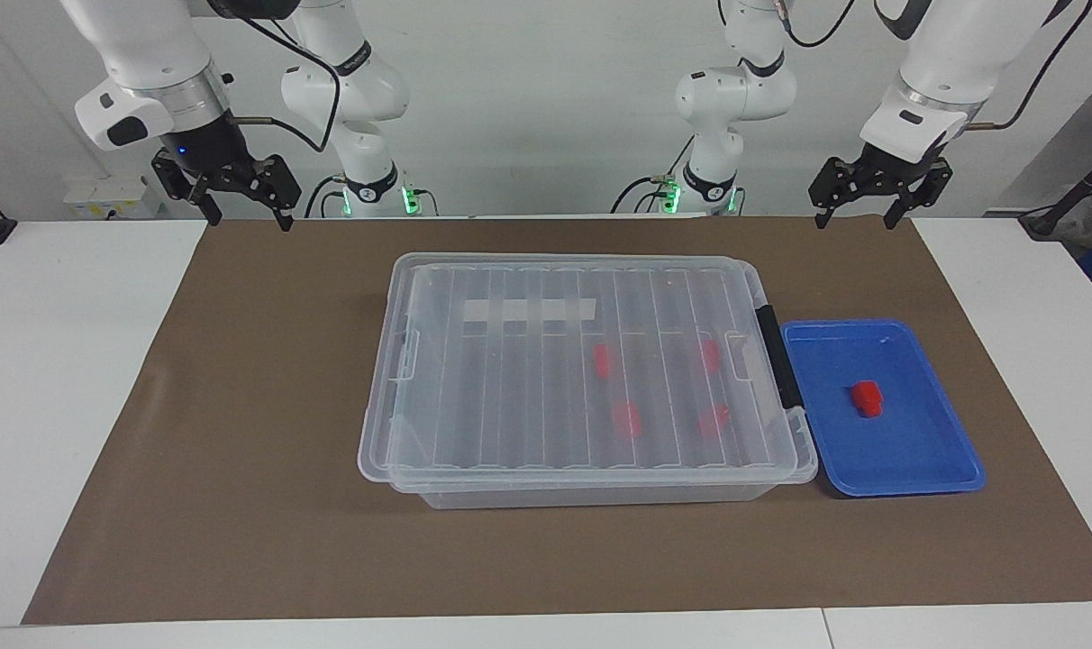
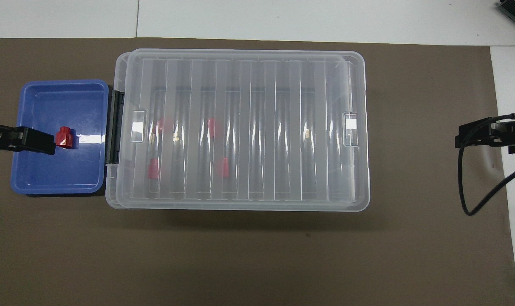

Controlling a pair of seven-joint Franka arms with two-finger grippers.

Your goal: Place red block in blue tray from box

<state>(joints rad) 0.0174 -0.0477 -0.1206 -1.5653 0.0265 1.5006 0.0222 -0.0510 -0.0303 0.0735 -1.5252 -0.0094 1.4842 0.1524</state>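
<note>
The clear box [image 1: 528, 388] lies in the middle of the brown mat with its ribbed lid on; it also shows in the overhead view [image 2: 261, 127]. Several red blocks [image 1: 627, 419] show through the lid near its black-handle end [image 1: 778, 356]. The blue tray [image 1: 915, 451] sits beside that end, toward the left arm's end of the table. One red block [image 1: 867, 398] lies in the tray, also in the overhead view [image 2: 65, 137]. My left gripper [image 1: 855, 221] hangs open and empty, high up, over the tray. My right gripper [image 1: 249, 221] hangs open and empty, high over the mat's other end.
The brown mat [image 1: 240, 451] covers most of the white table [image 1: 59, 406]. A black cable [image 2: 487, 182] loops down from the right arm. A white strip [image 1: 528, 311] of glare shows on the lid.
</note>
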